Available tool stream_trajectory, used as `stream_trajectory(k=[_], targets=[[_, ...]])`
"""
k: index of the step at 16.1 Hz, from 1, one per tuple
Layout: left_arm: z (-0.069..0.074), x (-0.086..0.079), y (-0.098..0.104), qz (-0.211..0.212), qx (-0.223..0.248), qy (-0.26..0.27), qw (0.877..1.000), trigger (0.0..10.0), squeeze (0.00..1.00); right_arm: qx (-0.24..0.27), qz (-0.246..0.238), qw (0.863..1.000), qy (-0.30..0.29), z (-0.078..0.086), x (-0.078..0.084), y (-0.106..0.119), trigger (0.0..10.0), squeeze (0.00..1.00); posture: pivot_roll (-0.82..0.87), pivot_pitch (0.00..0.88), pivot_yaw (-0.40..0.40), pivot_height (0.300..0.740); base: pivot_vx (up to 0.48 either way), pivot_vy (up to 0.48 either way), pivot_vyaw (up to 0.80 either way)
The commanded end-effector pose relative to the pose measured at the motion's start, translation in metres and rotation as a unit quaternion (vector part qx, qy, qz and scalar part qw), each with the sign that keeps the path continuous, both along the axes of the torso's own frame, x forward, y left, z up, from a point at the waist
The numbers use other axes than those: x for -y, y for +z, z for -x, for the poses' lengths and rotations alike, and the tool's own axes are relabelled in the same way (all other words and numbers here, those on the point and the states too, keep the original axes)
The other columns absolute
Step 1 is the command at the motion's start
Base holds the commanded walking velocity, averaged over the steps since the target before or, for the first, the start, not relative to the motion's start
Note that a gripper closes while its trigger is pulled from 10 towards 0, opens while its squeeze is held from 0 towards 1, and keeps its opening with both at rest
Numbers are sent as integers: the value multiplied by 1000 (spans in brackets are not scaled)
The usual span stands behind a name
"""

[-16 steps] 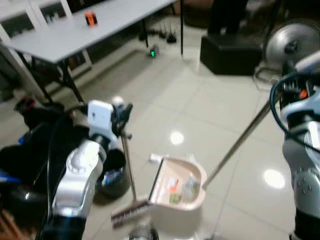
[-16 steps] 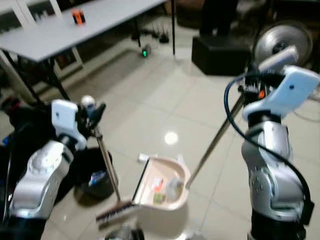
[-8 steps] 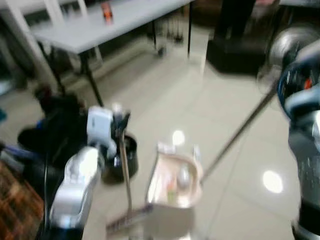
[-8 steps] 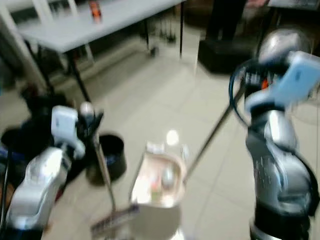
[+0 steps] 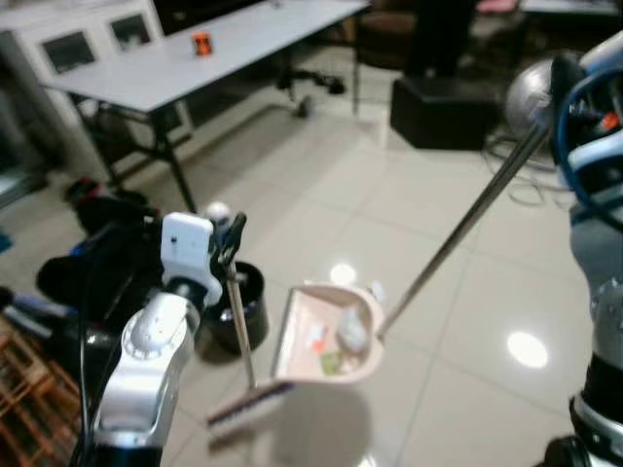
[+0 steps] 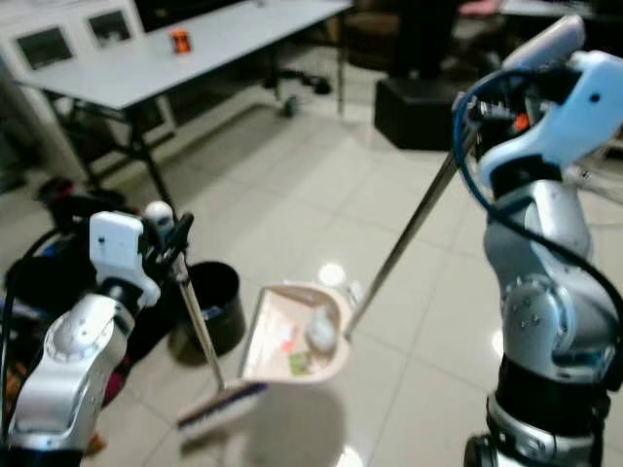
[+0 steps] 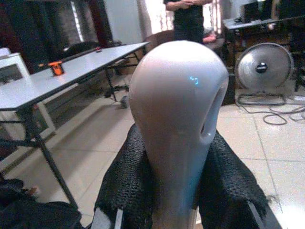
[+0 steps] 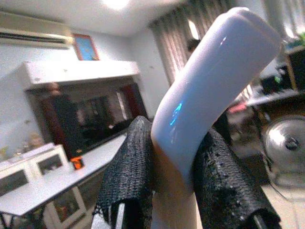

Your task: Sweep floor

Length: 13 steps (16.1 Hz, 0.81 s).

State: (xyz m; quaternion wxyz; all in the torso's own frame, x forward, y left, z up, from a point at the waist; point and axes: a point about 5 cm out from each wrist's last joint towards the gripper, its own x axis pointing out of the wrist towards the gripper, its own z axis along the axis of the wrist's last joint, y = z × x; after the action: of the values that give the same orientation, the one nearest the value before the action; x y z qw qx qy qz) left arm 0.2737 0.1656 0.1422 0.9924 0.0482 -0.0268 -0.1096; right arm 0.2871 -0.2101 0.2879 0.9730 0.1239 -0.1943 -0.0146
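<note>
Broom [image 5: 238,331] with rounded glossy grip clenched in left hand [image 7: 176,191], beige plastic dustpan [image 5: 326,336] handle clenched in right hand [image 8: 174,191]

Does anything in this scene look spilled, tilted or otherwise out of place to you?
Nothing looks spilled. The dustpan is tilted and off the floor with litter inside, beside the black bin; the broom hangs from the left gripper.
</note>
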Motion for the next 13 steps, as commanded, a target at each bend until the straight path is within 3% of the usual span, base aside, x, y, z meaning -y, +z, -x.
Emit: stream_trajectory(k=[1,13], targets=[[-2,-5,12,-15,24,10,1000,10000,0,19,-3,1000,17,-3,-5,12,10000,0,-29,0,75,740,416,0,0],[3,-7,13,-15,25,23,999,10000,0,25,-9,999,39,-16,-11,18,10000,0,-1,0,58,740,425,0,530]])
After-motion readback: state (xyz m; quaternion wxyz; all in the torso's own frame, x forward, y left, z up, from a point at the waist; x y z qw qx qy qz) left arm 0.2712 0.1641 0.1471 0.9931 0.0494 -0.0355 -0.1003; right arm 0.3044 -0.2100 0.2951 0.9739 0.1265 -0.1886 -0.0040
